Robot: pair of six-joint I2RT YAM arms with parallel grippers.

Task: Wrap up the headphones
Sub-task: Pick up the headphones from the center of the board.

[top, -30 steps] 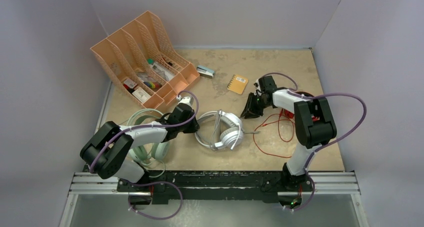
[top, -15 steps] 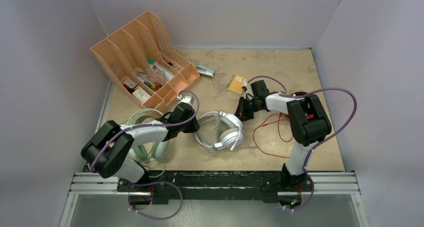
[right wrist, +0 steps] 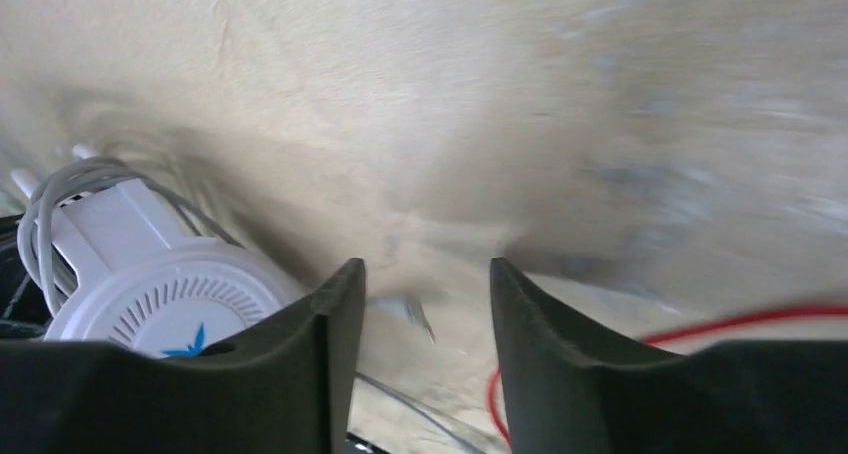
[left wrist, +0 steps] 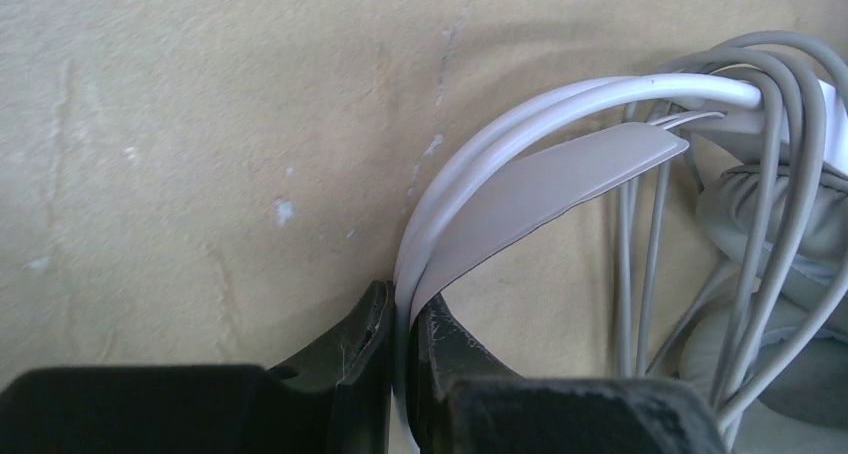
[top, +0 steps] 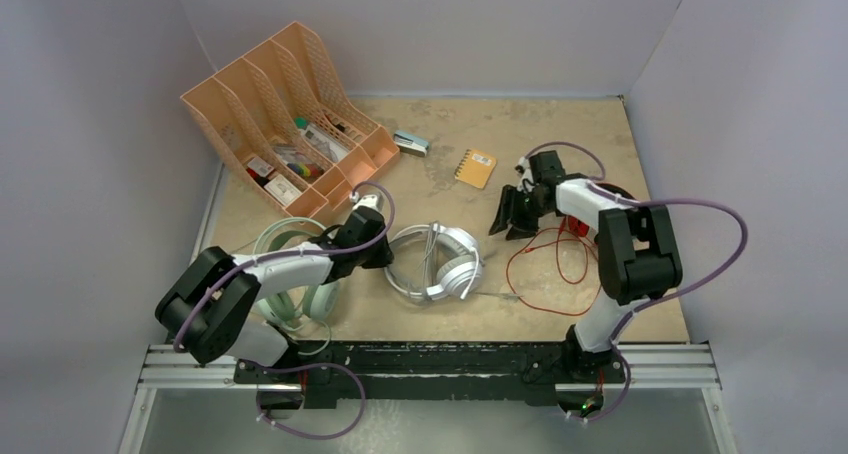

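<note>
Tabletop, overhead: on the beige table the white headphones lie mid-table. My right gripper has pulled back from them.
Left wrist: my left gripper stays pinched shut on the headband, with the grey cord looped over it.
Right wrist: jaws parted and empty. I read that as a release between wraps.

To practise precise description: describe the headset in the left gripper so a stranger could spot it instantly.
From the peach file organiser at the table's far left corner, move nearer to the table's middle. There lies the white headset, headband pinched by the left gripper; unlike the mint-green headset beside it, grey cord is looped around it.
</note>
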